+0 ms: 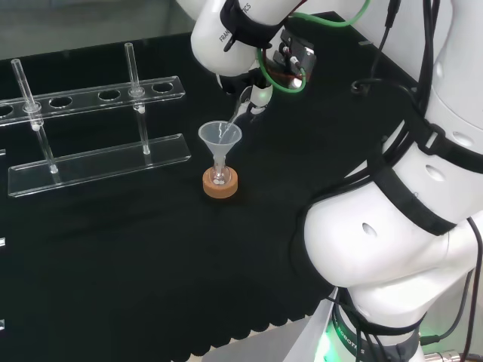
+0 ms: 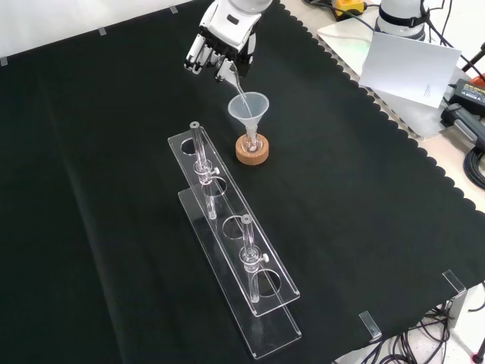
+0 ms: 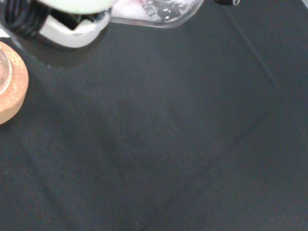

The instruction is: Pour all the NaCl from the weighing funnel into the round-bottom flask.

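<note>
One weighing funnel [image 1: 239,115] of clear glass is held tilted in the hand [image 2: 220,42], with its narrow spout angled downward into the mouth of a clear conical funnel [image 2: 248,108]. White grains are seen inside the weighing funnel's body in the wrist view [image 3: 166,10]. The conical funnel is seated by its stem in the neck of a small round-bottom flask [image 1: 219,176], and the flask is carried on a cork ring [image 2: 252,151] resting on the black cloth [image 2: 114,227]. The fingers [image 2: 198,54] are curled around the upper end of the weighing funnel, so the hand is closed on it; in the front view the hand is positioned above and to the left of the conical funnel. In the wrist view an edge of the cork ring [image 3: 12,91] is visible close to the hand. A clear plastic test-tube rack [image 2: 235,265] stands apart from the flask, nearer the camera in the front view and to the left in the head view. Two clear support posts stand upright in the rack, and the rack's holes are unoccupied.
</note>
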Robot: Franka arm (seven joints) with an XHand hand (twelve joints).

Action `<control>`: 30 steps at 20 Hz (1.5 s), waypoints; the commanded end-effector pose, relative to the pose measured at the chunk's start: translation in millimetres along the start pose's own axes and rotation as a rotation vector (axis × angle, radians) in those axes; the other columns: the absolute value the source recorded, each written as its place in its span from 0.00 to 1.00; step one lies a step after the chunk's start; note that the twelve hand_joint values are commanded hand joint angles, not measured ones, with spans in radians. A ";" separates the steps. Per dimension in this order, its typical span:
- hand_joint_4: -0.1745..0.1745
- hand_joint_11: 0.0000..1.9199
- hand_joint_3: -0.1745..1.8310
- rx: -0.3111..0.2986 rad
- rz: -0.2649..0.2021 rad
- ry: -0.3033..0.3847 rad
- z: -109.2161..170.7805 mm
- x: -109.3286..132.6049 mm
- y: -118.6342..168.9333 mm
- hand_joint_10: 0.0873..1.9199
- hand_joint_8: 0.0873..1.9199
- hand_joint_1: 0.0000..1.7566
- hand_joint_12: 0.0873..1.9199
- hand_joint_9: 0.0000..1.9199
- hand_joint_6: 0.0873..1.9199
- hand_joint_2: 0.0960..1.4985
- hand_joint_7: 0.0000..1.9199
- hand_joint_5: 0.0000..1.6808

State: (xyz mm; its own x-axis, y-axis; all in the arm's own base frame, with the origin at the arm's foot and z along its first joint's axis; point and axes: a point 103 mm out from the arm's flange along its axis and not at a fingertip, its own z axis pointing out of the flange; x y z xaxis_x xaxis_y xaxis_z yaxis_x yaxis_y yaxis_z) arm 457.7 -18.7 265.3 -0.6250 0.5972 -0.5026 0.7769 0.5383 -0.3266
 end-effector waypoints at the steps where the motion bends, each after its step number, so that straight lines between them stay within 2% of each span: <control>1: 1.00 0.15 0.44 0.004 -0.008 -0.008 1.9 -1.9 1.2 0.04 0.03 0.63 0.70 0.59 0.32 0.38 0.87 0.76; 16: 1.00 0.15 0.45 0.004 -0.036 -0.075 -2.2 -8.7 2.8 0.05 0.02 0.63 0.70 0.60 0.32 0.37 0.88 0.76; 26: 1.00 0.15 0.45 0.011 -0.067 -0.112 -10.5 -0.8 5.2 0.05 0.02 0.63 0.70 0.61 0.32 0.37 0.88 0.76; 30: 1.00 0.15 0.45 0.028 -0.081 -0.138 -28.8 5.3 18.3 0.05 0.02 0.63 0.70 0.61 0.32 0.37 0.88 0.76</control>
State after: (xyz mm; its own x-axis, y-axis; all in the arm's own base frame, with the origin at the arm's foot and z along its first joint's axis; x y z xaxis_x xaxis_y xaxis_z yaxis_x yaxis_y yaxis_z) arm 462.6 -6.6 274.6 -0.6656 0.4841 -0.5680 0.7334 0.5653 -0.3777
